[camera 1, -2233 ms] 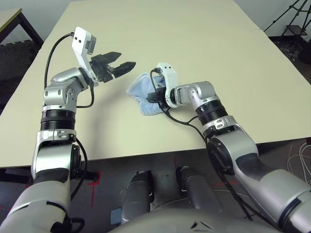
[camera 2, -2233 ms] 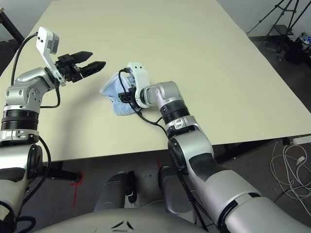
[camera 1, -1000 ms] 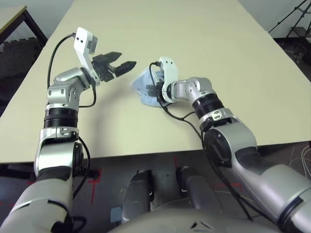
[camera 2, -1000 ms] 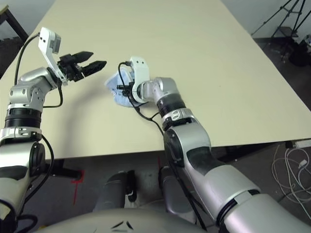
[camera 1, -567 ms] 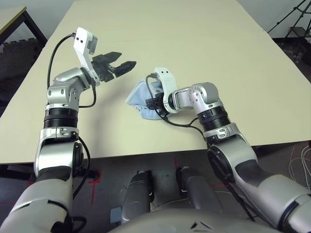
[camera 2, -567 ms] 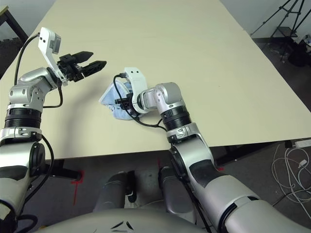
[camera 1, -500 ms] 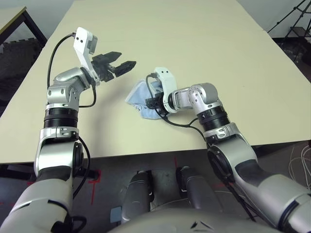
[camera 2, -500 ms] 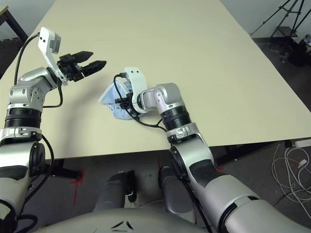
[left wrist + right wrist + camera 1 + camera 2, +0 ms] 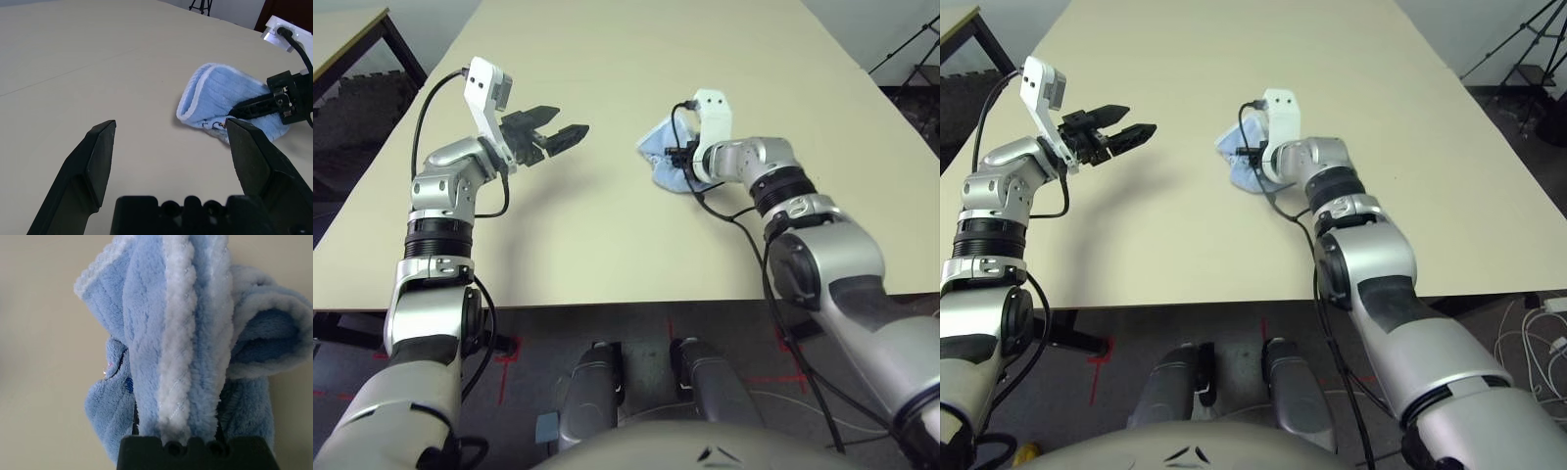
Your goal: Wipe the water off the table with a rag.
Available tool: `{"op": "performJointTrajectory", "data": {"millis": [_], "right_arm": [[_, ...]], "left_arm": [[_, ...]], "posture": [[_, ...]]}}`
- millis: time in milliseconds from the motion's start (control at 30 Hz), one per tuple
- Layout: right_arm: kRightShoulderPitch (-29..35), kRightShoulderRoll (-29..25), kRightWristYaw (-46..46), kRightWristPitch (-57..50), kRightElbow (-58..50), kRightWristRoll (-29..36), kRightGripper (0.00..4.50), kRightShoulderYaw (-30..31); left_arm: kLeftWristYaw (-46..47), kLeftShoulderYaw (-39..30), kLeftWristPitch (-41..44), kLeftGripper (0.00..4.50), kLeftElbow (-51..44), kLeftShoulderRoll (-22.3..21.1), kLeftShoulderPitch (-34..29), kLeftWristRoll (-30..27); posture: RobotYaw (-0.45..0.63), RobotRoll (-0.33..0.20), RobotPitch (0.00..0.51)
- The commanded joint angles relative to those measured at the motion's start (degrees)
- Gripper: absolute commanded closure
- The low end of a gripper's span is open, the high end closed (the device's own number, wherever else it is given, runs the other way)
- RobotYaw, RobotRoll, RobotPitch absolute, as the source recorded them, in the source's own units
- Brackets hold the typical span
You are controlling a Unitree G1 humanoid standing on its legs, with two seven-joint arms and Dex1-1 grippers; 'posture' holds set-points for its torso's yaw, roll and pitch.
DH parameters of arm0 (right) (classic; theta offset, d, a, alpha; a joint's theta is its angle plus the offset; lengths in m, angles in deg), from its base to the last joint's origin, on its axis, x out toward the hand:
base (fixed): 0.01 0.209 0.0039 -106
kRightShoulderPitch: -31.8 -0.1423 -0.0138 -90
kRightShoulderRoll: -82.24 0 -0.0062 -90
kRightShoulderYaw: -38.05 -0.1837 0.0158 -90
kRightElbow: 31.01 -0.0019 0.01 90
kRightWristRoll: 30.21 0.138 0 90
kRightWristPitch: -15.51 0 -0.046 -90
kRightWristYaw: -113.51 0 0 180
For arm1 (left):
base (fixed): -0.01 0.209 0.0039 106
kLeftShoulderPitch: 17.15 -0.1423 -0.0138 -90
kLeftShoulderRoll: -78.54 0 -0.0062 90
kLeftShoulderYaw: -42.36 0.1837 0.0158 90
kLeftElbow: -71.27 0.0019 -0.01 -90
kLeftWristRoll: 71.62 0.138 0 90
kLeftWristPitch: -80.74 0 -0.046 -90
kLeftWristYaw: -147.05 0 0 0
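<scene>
Blue rag [image 9: 663, 157] — pinched by the right end effector [image 9: 683, 168] on the table [image 9: 636, 59] — left end effector [image 9: 563, 135] spread.

Looks like a robotics lab: a bare beige bench [image 9: 607, 245], tripod [image 9: 1518, 49] by the wall, loose cables [image 9: 1542, 318] on dark taped floor [image 9: 509, 352].

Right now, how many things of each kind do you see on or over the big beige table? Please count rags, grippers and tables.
Rags: 1, the light-blue rag, held in the right gripper.
Grippers: 2, the left gripper with jaws apart, the right gripper with jaws clamped on the cloth.
Tables: 2, the table and a smaller side table.
Total: 5.
</scene>
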Motion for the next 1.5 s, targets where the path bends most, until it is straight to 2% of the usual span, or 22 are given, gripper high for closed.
{"op": "performJointTrajectory", "data": {"millis": [33, 267, 400, 633, 900, 1167, 1500], "right_arm": [[-3.26, -1.98, -4.69, -0.27, 1.02, -0.48, 4.48, -0.55], [-7.24, -10.14, -14.90, -1.68, 0.89, -3.01, 4.48, 0.99], [-8.31, -16.81, -21.20, -0.68, 0.97, -6.41, 4.48, 3.65], [-7.95, -24.90, -24.45, 6.08, 4.34, -12.90, 4.48, 7.14], [-2.33, -27.75, -21.93, 9.29, 8.37, -15.52, 4.48, 5.90], [2.03, -28.00, -20.38, 10.55, 9.89, -16.43, 4.48, 5.01], [2.60, -26.36, -24.10, 8.09, 10.26, -15.88, 4.48, 3.69]], "left_arm": [[-0.37, 0.18, -0.85, 0.00, 2.07, 0.08, 0.64, 0.96], [-0.96, -0.05, -1.48, 0.00, 3.22, -0.71, 0.26, 1.09], [-1.32, -0.32, -1.04, 0.00, 2.09, -1.34, -0.77, 0.64], [-1.62, -1.03, -0.68, 0.00, 0.90, -2.43, -1.92, 0.37], [0.06, -2.69, -0.34, 0.00, -0.30, -3.78, -3.49, 0.34], [0.72, -3.18, 0.56, 0.00, -1.79, -4.15, -4.22, 0.18], [1.28, -3.67, 1.43, 0.00, -2.58, -5.05, -4.46, 0.14]], "posture": [[-0.19, 0.000, 0.122], [-0.19, 0.000, 0.121], [-0.18, 0.000, 0.123], [-0.19, 0.000, 0.128], [-0.17, 0.000, 0.138], [-0.14, 0.000, 0.149], [-0.13, 0.000, 0.152]]}}
